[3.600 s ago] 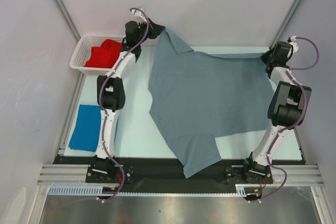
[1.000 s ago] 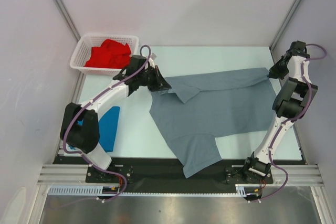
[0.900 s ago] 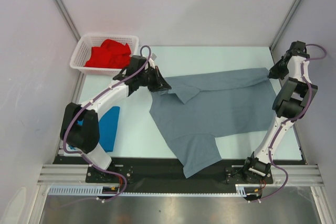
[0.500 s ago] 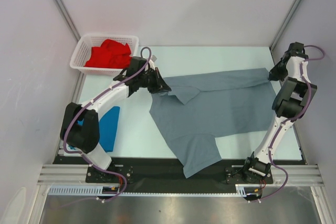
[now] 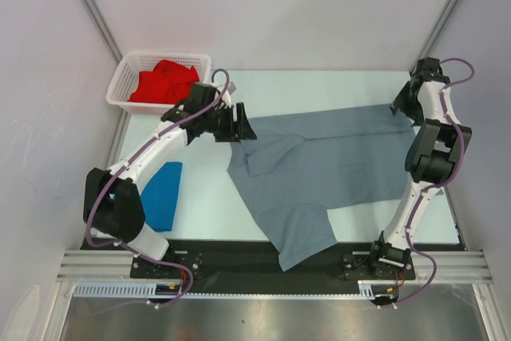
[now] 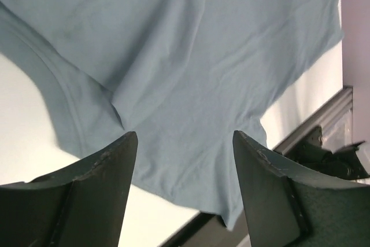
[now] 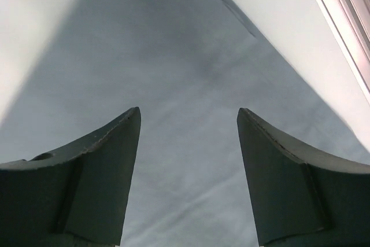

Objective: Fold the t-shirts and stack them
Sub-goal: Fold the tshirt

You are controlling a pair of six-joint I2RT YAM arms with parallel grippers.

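the grey shirt (image 5: 319, 157) was matt knit cloth, soft and faintly creased, with a stitched hem. the blue shirt (image 5: 160, 196) and red shirt (image 5: 164, 81) were matt cloth too. the basket (image 5: 118, 81) was white plastic mesh. the desk (image 5: 204, 189) was smooth, pale and matt. the left pincer (image 6: 184, 143) and right pincer (image 7: 188, 114) had dark matt plastic fingers, the left's edges scuffed. the rail (image 5: 231, 265) was brushed metal. the arms (image 5: 152, 149) were glossy white and black plastic.

Left end effector (image 6: 184, 135) spread, right (image 7: 189, 110) apparently too
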